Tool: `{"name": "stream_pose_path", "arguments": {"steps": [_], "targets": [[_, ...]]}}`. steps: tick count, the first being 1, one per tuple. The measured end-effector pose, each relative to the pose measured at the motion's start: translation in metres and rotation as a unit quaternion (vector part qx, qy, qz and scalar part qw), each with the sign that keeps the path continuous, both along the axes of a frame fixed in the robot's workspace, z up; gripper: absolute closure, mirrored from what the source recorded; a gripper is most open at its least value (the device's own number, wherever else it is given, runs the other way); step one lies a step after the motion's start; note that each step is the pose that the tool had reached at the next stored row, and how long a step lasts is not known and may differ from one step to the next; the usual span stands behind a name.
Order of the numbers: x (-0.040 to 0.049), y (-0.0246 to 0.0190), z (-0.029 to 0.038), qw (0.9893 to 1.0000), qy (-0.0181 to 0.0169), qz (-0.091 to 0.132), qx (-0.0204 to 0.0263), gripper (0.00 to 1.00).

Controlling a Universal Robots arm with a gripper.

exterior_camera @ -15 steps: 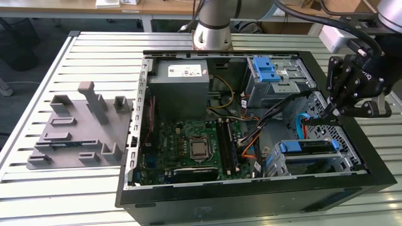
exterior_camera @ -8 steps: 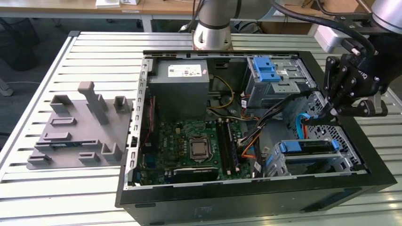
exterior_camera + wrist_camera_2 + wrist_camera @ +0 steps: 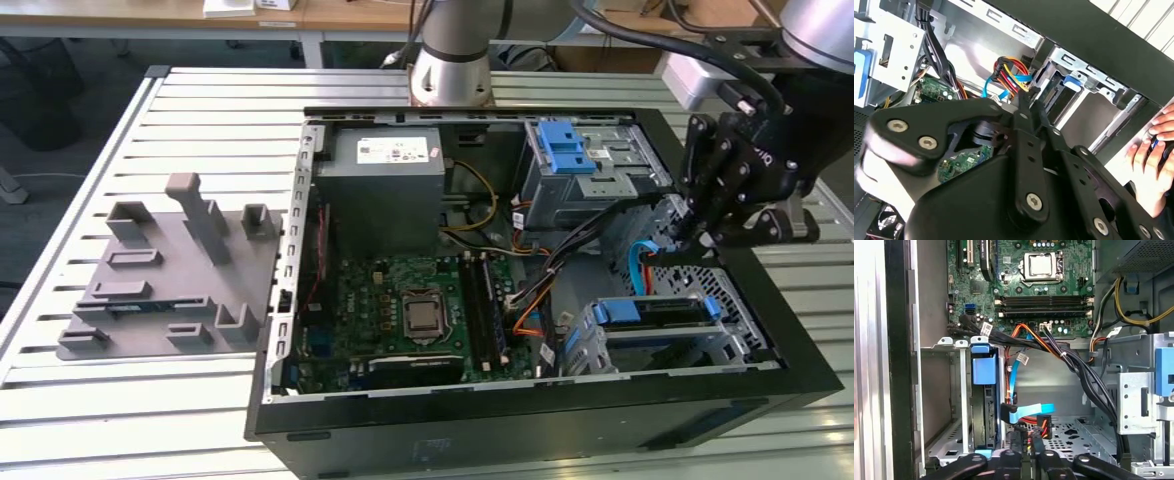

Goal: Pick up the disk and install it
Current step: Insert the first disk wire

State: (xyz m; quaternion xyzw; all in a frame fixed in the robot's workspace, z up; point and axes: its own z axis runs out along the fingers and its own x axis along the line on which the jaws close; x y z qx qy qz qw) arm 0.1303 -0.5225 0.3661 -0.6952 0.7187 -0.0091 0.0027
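The disk (image 3: 654,312) sits inside the lower metal drive cage (image 3: 727,350) at the case's front corner, on the exterior view's right, with its blue rails showing. In the first wrist view the disk (image 3: 985,410) stands edge-on in that cage under a blue tab (image 3: 983,371), with a blue flat cable (image 3: 1029,412) looping loose beside it. My gripper (image 3: 697,245) hangs just above and behind the cage. Its fingers are drawn together at a plug of coloured wires (image 3: 1011,72); I cannot tell whether they pinch it. The gripper (image 3: 1027,95) (image 3: 1025,442) holds no disk.
The open computer case (image 3: 534,425) lies on a slatted table. Inside are a grey power-supply box (image 3: 380,190), the motherboard (image 3: 407,310), an upper drive cage with a blue latch (image 3: 567,150) and thick black cables (image 3: 1089,380). A grey fixture (image 3: 167,270) lies outside. A hand (image 3: 1154,145) rests beside the case.
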Motion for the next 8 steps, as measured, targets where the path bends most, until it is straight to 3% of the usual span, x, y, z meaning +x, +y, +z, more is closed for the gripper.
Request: {"name": "stream_pose_path", "arguments": {"steps": [3, 4, 8], "targets": [[0.0, 0.0045, -0.001, 1.0, 0.0, 0.0, -0.0061, 0.75], [0.0, 0.006, -0.0014, 0.9999, 0.0, 0.0, -0.0101, 0.75], [0.0, 0.0128, -0.0025, 0.9991, 0.0, 0.0, -0.0426, 0.75]]}}
